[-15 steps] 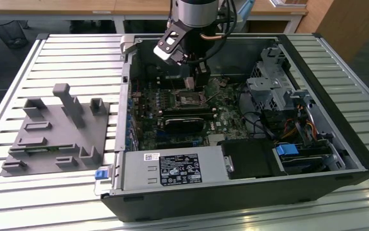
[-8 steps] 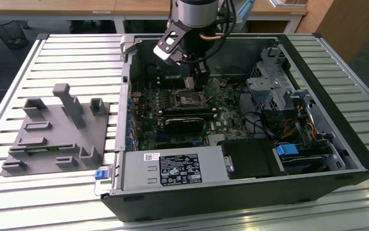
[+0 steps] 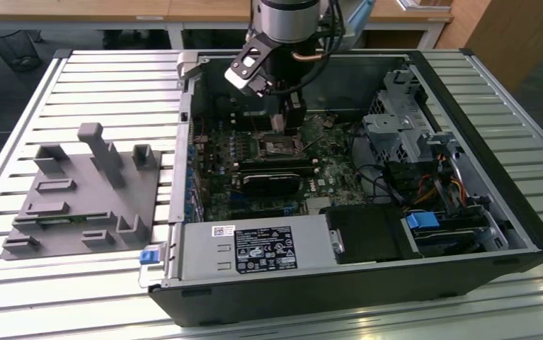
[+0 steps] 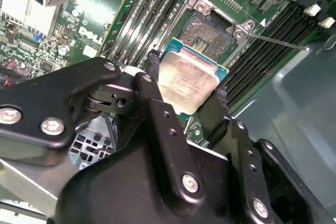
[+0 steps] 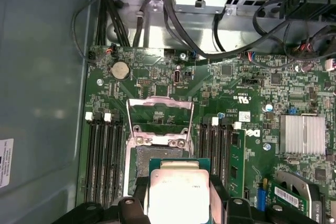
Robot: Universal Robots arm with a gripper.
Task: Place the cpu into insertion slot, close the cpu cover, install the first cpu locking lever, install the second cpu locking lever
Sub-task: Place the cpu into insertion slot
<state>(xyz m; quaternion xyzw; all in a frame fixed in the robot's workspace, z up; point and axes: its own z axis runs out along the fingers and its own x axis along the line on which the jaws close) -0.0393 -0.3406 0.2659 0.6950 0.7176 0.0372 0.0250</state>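
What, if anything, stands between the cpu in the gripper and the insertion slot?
Nothing visible does. The gripper holds the cpu close to the insertion slot, whose centre lies bare in the second wrist view. The cpu cover is swung open beyond the slot, off the opening.

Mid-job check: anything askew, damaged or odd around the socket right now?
Nothing stands out. The claw holds the cpu by its edges, lined up square with the bare insertion slot. The cpu cover is hinged open, and a locking lever is swung out to the side. No damage shows.
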